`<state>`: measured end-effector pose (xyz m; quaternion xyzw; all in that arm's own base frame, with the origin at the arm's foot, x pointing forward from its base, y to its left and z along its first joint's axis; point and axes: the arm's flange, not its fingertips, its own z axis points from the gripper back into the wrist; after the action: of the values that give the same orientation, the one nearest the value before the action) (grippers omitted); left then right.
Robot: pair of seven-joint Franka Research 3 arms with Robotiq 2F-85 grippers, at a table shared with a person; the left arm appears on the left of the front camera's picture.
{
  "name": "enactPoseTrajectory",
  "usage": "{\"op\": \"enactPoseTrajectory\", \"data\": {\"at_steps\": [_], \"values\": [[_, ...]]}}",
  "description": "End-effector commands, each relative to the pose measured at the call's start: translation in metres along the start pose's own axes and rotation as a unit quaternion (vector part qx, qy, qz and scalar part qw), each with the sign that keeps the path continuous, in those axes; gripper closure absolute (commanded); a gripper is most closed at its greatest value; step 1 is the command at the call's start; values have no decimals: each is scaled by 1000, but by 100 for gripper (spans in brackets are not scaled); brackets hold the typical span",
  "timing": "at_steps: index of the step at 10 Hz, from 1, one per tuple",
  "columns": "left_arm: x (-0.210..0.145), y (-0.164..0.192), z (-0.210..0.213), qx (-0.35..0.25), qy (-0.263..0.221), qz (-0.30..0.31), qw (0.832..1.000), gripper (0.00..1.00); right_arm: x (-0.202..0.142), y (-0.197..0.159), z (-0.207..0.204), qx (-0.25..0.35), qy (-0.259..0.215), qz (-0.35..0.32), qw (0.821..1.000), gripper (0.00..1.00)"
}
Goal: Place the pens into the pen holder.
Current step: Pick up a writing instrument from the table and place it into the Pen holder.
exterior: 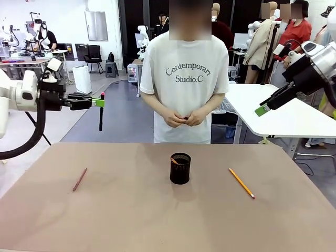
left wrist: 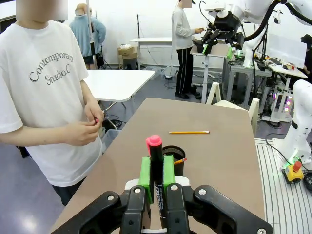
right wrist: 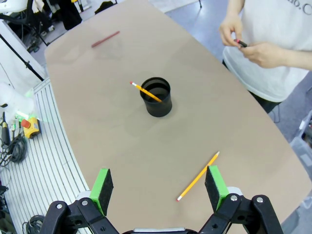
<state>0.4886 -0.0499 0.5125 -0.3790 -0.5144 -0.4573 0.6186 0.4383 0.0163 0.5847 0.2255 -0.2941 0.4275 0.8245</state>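
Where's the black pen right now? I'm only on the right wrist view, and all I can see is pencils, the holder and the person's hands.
Observer: The left pincer is shut on the black pen, holding it upright in the air, red end up.
Operator: Is it over the pen holder?
Observer: No. In the front view it hangs well to the holder's left, on the side where the reddish-brown pencil lies.

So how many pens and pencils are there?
4: black pen in the left jaws, reddish-brown pencil on the table's left, yellow pencil on its right, orange pencil in the black cup. The person's hands may hide more.
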Motion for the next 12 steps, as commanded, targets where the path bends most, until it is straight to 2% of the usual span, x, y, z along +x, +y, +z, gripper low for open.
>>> {"op": "enactPoseTrajectory", "data": {"at_steps": [1,12], "values": [[3,1,0,-4,-3,-2,1000,100,1,0,1,3,-5,1,1000,0],[3,1,0,-4,-3,-2,1000,100,1,0,1,3,-5,1,1000,0]]}}
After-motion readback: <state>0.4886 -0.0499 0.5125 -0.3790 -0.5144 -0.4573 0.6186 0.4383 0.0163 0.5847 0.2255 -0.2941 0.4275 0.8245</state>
